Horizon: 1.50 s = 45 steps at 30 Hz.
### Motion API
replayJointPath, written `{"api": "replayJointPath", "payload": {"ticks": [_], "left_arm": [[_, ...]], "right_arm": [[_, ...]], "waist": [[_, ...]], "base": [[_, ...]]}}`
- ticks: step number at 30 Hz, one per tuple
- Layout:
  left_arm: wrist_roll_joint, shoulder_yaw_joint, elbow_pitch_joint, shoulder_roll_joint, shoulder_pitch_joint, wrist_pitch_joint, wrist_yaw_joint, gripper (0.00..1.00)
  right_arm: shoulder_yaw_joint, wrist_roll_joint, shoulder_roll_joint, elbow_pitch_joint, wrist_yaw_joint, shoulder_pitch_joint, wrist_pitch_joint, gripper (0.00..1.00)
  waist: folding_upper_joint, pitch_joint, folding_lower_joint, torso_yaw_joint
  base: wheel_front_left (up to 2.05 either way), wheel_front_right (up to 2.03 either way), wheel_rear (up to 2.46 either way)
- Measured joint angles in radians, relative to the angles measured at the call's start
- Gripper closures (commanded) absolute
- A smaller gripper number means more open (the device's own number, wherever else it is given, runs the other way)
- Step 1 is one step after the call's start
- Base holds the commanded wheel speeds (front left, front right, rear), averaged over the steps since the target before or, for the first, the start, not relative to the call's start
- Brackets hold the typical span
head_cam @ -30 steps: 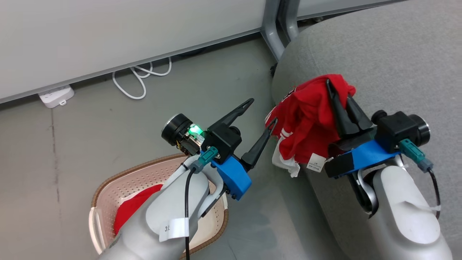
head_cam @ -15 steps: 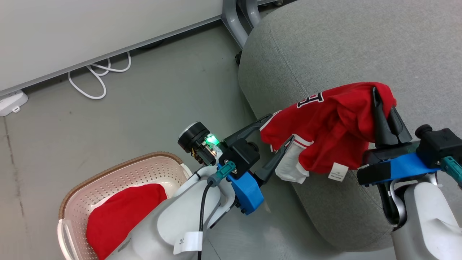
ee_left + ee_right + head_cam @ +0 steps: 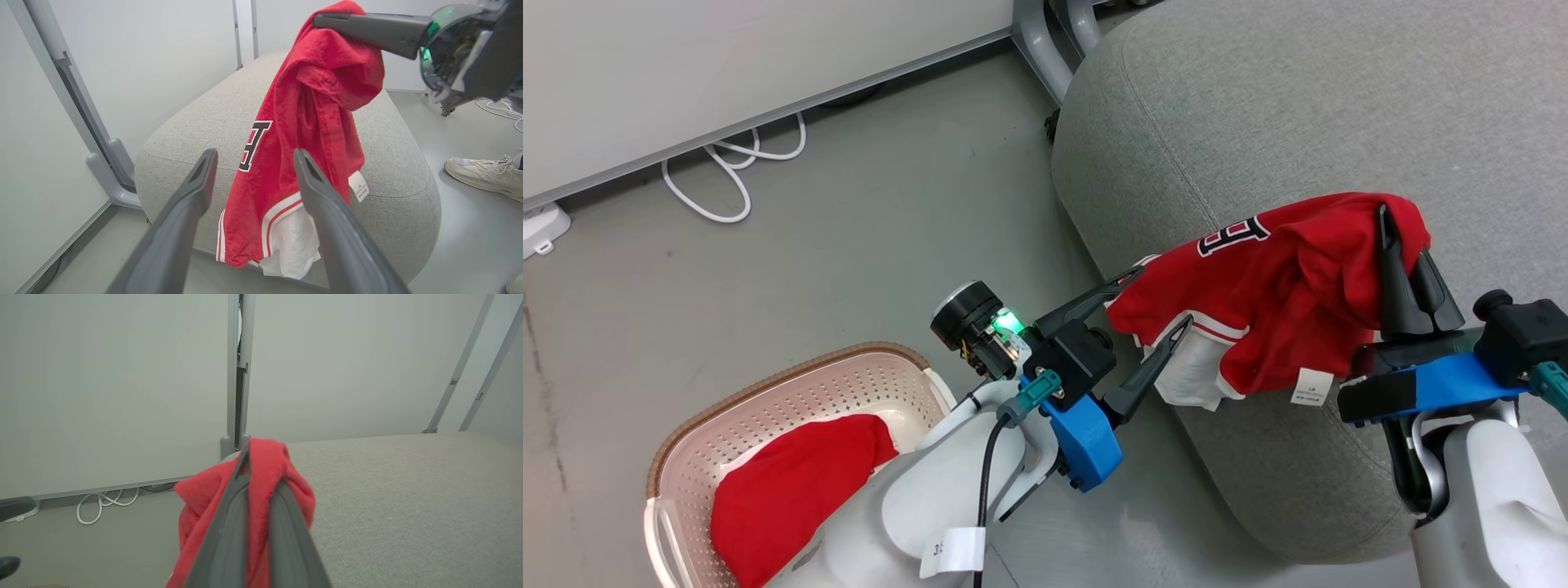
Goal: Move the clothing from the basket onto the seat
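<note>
Still the jersey (image 3: pixel 1282 302) in the pinched right hand (image 3: pixel 1401 237), seemingly farther over the seat (image 3: pixel 1298 106); left hand (image 3: pixel 1164 298) agape.

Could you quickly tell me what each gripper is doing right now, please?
Left gripper: open, holding nothing.
Right gripper: closed on the soft red jersey with black-and-white lettering.

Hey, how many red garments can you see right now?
2. One jersey hangs from the right gripper, jaws shut, over the seat edge; one plainer piece lies in the basket. More may be hidden under it.
</note>
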Motion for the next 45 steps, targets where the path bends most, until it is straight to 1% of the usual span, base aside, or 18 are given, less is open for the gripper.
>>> {"api": "replayJointPath", "payload": {"ticks": [5,10,13,15,19,24,25,26,28,30,33,35,40,45], "left_arm": [[-0.001,0.007,-0.005,0.003,0.000,0.000,0.002,0.00],[0.003,0.015,-0.017,0.017,-0.011,0.000,0.007,0.00],[0.010,0.022,-0.030,0.021,-0.028,0.000,0.016,0.00],[0.018,0.026,-0.036,0.029,-0.047,0.000,0.019,0.00],[0.036,0.025,-0.053,0.050,-0.086,0.006,0.023,0.00],[0.057,0.026,-0.085,0.084,-0.140,0.029,0.025,0.00],[0.066,0.026,-0.103,0.097,-0.161,0.040,0.027,0.00],[0.072,0.026,-0.112,0.104,-0.172,0.044,0.027,0.00],[0.080,0.025,-0.131,0.114,-0.193,0.055,0.027,0.00],[0.090,0.018,-0.148,0.121,-0.212,0.068,0.026,0.00],[0.100,0.009,-0.171,0.135,-0.233,0.086,0.026,0.00],[0.106,0.005,-0.184,0.143,-0.244,0.096,0.024,0.00],[0.107,-0.005,-0.211,0.151,-0.256,0.111,0.023,0.00],[0.107,-0.009,-0.227,0.163,-0.261,0.120,0.025,0.00]], "right_arm": [[-0.006,0.000,-0.003,-0.009,0.000,-0.030,0.000,1.00],[-0.012,-0.002,-0.023,-0.036,0.000,-0.137,0.000,1.00],[-0.050,0.006,-0.042,-0.058,0.000,-0.219,0.000,1.00],[-0.086,0.010,-0.067,-0.076,0.000,-0.283,0.000,1.00],[-0.186,0.018,-0.140,-0.103,0.000,-0.411,0.000,1.00],[-0.331,0.021,-0.252,-0.124,0.000,-0.539,0.000,1.00],[-0.393,0.042,-0.292,-0.115,0.000,-0.586,0.000,1.00],[-0.421,0.053,-0.315,-0.100,0.000,-0.606,-0.001,1.00],[-0.463,0.066,-0.364,-0.068,0.000,-0.625,-0.002,1.00],[-0.487,0.067,-0.395,-0.032,0.000,-0.634,-0.002,1.00],[-0.501,0.062,-0.399,0.026,0.000,-0.635,-0.002,1.00],[-0.499,0.050,-0.389,0.068,0.000,-0.629,-0.002,1.00],[-0.501,0.024,-0.317,0.146,0.000,-0.586,-0.002,1.00],[-0.511,0.001,-0.250,0.215,0.000,-0.547,-0.002,1.00]], "waist": [[0.0001,0.008,0.0000,0.003],[0.0000,0.036,0.0000,0.003],[0.0000,0.065,0.0000,0.003],[0.0000,0.091,0.0000,0.003],[0.0000,0.157,0.0001,0.005],[0.0000,0.254,0.0001,0.008],[0.0000,0.295,0.0001,0.008],[0.0000,0.315,0.0001,0.008],[0.0000,0.354,0.0001,0.009],[0.0000,0.392,0.0001,0.010],[0.0000,0.444,0.0002,0.010],[0.0000,0.474,0.0002,0.010],[0.0000,0.528,0.0002,0.011],[0.0000,0.551,0.0001,0.021]], "base": [[0.00,0.00,0.00],[0.00,0.00,0.00],[0.00,0.00,0.00],[0.00,0.00,0.00],[0.00,0.00,0.00],[0.00,0.00,0.00],[0.00,0.00,0.00],[0.00,0.00,0.00],[0.00,0.00,0.00],[0.00,0.00,0.00],[0.00,0.00,0.00],[0.00,0.00,0.00],[0.00,0.00,0.00],[0.00,0.00,0.00]]}}
